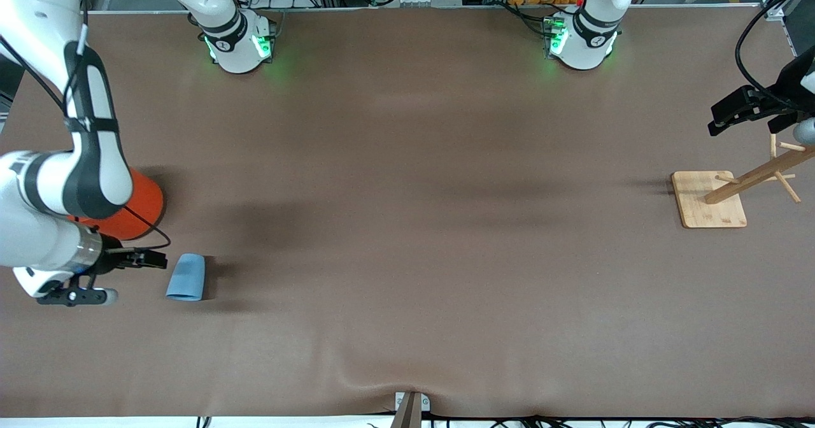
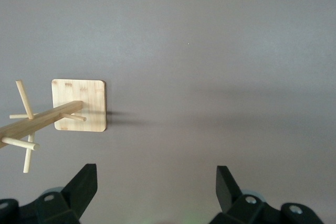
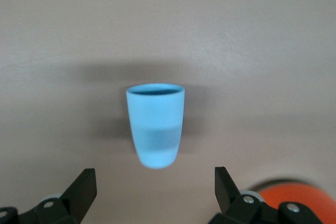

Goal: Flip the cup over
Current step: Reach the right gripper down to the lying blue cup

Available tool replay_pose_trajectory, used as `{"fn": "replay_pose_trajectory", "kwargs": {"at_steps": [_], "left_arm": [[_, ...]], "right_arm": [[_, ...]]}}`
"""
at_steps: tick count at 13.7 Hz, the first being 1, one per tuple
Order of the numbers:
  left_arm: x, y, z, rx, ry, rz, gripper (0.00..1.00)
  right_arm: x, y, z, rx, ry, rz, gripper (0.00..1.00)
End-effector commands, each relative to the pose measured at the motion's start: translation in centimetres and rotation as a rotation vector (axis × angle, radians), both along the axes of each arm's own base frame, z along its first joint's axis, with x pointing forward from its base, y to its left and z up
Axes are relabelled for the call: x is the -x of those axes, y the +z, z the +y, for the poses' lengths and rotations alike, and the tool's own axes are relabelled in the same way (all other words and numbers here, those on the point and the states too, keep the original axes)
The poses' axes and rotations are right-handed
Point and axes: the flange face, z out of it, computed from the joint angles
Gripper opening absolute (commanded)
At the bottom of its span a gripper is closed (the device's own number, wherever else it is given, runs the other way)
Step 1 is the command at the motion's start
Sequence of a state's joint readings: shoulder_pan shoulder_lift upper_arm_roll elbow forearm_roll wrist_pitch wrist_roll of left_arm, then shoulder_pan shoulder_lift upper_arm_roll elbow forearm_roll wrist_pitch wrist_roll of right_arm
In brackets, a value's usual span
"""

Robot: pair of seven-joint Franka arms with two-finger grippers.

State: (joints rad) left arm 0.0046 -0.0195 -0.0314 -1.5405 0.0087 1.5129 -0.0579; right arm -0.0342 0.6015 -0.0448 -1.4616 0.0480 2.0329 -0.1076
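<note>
We note the cup [image 1: 186,278]: small, light-blue, matte, tapered, no handle, lying on its side near the orange can [image 1: 130,208], toward right arm's end. Right gripper [image 1: 149,259] well above it, fingers apart, nothing held. Left gripper [image 2: 156,184] waits w/ fingers apart above the wooden rack [image 1: 732,189].

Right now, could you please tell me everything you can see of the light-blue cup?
The cup is a small, plain light-blue tumbler with no handle, matte like plastic and tapered. It lies on its side on the brown table, its wider rim nearer the front camera. It sits toward the right arm's end, nearer the front camera than the orange can. Nothing touches it: the right gripper is still high above it, open.
</note>
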Motion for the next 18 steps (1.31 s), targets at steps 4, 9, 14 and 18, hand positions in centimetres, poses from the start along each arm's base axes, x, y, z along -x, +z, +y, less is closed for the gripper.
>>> {"fn": "replay_pose_trajectory", "kwargs": {"at_steps": [4, 9, 14, 18], "left_arm": [[0.7, 1.5, 0.3, -0.002, 0.001, -0.011, 1.0], [0.7, 1.4, 0.2, -0.002, 0.0, -0.008, 1.0], [1.4, 2.5, 0.0, -0.003, -0.006, -0.03, 1.0], [1.4, 2.6, 0.0, -0.003, -0.006, -0.031, 1.0]], "right_arm": [[0.5, -5.5, 0.1, -0.004, 0.049, 0.007, 1.0], [1.7, -9.0, 0.6, 0.002, 0.085, -0.011, 1.0], [0.9, -9.5, 1.3, 0.014, 0.131, -0.075, 1.0], [0.9, -11.5, 1.2, 0.016, 0.131, -0.074, 1.0]]}}
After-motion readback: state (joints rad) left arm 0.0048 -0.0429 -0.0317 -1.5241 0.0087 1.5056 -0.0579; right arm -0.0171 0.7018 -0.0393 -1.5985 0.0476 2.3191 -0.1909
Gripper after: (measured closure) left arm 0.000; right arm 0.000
